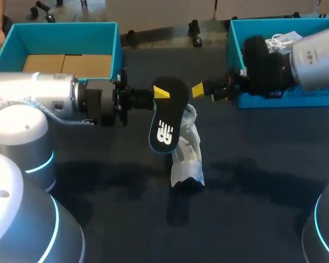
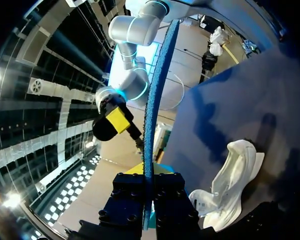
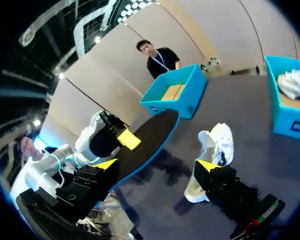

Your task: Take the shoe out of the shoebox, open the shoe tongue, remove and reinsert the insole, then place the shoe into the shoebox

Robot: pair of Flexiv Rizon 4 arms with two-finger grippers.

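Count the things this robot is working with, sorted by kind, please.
Teal shoeboxes: 2
White shoes: 2, one on the table, one inside a shoebox
Black insole: 1, held in the left gripper
Total: 5

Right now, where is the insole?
The insole is mid-table in the head view, pinched in the left claw, by the shoe, near the right claw.

Left hand and right hand: black bodies, bolt heads, yellow fingertips. Left arm: silver-grey cylindrical links, cyan light rings at joints, grey cable just behind the hand. Right arm: same finish, black wrist section.
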